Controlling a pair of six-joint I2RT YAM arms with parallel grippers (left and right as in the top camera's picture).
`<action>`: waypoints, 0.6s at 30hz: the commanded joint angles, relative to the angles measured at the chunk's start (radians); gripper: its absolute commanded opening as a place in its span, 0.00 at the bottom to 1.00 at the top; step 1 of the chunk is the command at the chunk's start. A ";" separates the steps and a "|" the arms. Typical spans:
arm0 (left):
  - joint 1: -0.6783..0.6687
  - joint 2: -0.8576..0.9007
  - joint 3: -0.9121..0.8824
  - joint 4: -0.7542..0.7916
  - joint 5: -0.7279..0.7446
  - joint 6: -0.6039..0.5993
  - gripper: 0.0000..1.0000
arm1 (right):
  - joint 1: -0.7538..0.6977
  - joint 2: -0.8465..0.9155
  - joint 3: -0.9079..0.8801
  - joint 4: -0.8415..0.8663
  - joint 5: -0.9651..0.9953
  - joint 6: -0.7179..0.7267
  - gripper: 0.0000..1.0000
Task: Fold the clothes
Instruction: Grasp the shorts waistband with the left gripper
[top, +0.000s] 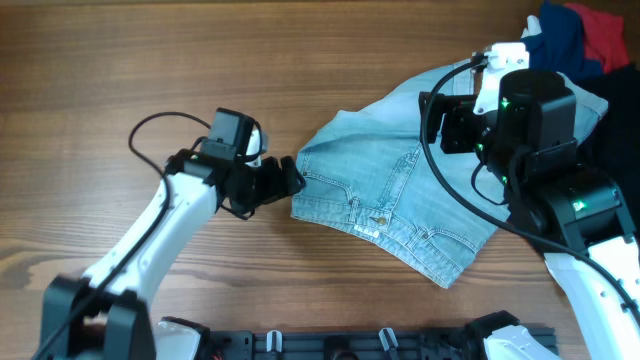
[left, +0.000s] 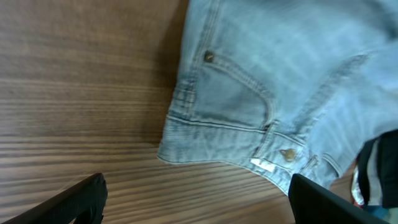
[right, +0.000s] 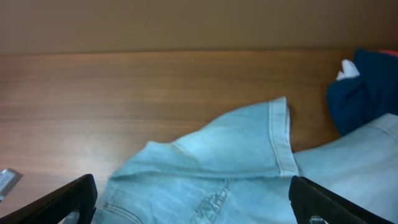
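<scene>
The light blue denim shorts (top: 400, 190) lie crumpled on the wooden table, right of centre, waistband and button toward the front. My left gripper (top: 288, 181) is open at the shorts' left waistband corner, low over the table. In the left wrist view the waistband corner (left: 186, 140) lies just beyond the open fingers (left: 198, 199). My right gripper (top: 452, 125) is open above the shorts' far leg. The right wrist view shows the shorts' hem (right: 280, 137) and fabric between the spread fingers (right: 193, 202).
A pile of dark navy (top: 560, 35), red (top: 605, 35) and white garments sits at the back right corner, the navy one also in the right wrist view (right: 364, 93). A black garment (top: 620, 110) lies at the right edge. Bare wood (top: 150, 60) spreads left.
</scene>
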 joint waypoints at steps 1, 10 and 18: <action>-0.008 0.101 0.016 0.030 0.068 -0.060 0.92 | -0.005 0.014 0.010 -0.026 0.045 -0.003 1.00; -0.042 0.209 0.016 0.097 0.083 -0.061 0.89 | -0.005 0.026 0.009 -0.035 0.047 0.037 1.00; -0.093 0.275 0.016 0.132 0.083 -0.064 0.85 | -0.005 0.026 0.009 -0.065 0.047 0.037 1.00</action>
